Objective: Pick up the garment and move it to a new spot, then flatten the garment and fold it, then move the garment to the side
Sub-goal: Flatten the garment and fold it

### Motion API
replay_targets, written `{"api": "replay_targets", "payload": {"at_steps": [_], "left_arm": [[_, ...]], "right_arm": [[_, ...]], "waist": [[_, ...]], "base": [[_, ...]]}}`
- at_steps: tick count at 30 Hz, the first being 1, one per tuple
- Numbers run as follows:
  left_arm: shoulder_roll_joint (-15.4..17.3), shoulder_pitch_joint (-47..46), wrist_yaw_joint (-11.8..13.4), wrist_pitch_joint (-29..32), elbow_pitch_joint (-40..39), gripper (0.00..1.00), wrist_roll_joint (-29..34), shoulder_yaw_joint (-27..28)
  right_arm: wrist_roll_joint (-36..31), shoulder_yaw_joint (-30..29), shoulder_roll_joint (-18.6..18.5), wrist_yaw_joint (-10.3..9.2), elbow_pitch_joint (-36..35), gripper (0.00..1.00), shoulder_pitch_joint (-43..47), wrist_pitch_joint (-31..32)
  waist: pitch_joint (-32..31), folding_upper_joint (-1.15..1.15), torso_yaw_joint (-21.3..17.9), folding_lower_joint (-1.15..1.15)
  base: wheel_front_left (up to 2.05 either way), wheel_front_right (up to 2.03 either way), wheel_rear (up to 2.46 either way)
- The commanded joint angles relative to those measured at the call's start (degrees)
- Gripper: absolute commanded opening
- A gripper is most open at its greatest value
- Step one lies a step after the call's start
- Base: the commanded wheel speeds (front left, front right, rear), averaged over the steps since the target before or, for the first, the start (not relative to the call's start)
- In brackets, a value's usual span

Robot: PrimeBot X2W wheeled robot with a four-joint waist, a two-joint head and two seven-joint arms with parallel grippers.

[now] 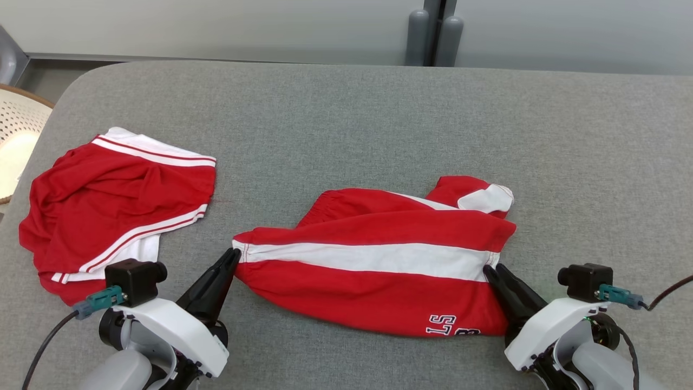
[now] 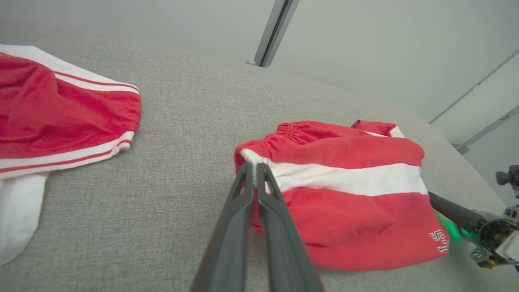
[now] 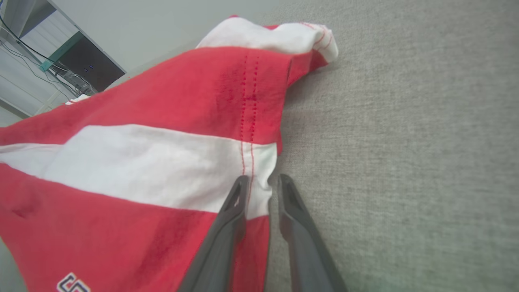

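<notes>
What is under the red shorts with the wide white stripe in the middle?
The striped shorts lie on the grey surface, which shows all around them. Their own lower layers, and anything beneath the cloth, are covered from view.

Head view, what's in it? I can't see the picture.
Rumpled red shorts with a white stripe lie on a grey table, the left gripper and right gripper each at one end of the stripe. Another red-and-white garment lies farther left.

Two garments (image 1: 373,260) (image 1: 119,211), seemingly; two pincers (image 1: 234,254) (image 1: 487,269)
</notes>
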Motion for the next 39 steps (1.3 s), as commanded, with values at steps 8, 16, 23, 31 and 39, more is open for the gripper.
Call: {"api": "replay_targets", "payload": {"at_steps": [8,16,23,31,39], "left_arm": [[-0.61,-0.85,-0.57,-1.19,1.28,0.00,0.34,-0.12],[0.78,-1.19,-0.45,-2.22,-1.33,0.00,-0.08,1.30],[1.96,-4.51,-1.61,-0.86,-6.70,0.00,-1.46,3.13],[0.88,-22.97,-4.04,4.27,-11.25,0.00,-0.95,5.72],[-6.51,-50.65,-5.69,1.48,-1.29,0.00,5.32,7.12]], "right_arm": [[3.16,6.10,-2.36,-0.01,-0.76,0.00,-1.93,-1.31],[0.14,-3.82,-6.24,-0.01,-10.36,0.00,-0.87,-1.61],[-4.15,-16.20,-7.62,-0.02,-21.04,0.00,0.00,-1.56],[-8.90,-25.02,-7.84,-0.02,-26.93,0.00,-12.31,-1.54],[-15.25,-33.82,-5.73,-0.02,-24.49,0.00,-33.29,-1.53]], "waist": [[-0.07,0.00,-0.19,0.00],[-1.89,0.00,-2.91,0.00],[-1.93,0.00,-5.56,0.00],[4.09,0.00,-9.70,0.00],[13.95,0.00,-13.18,0.00]], "base": [[0.00,0.00,0.00],[0.00,0.00,0.00],[0.00,0.00,0.00],[0.00,0.00,0.00],[0.00,0.00,0.00]]}}
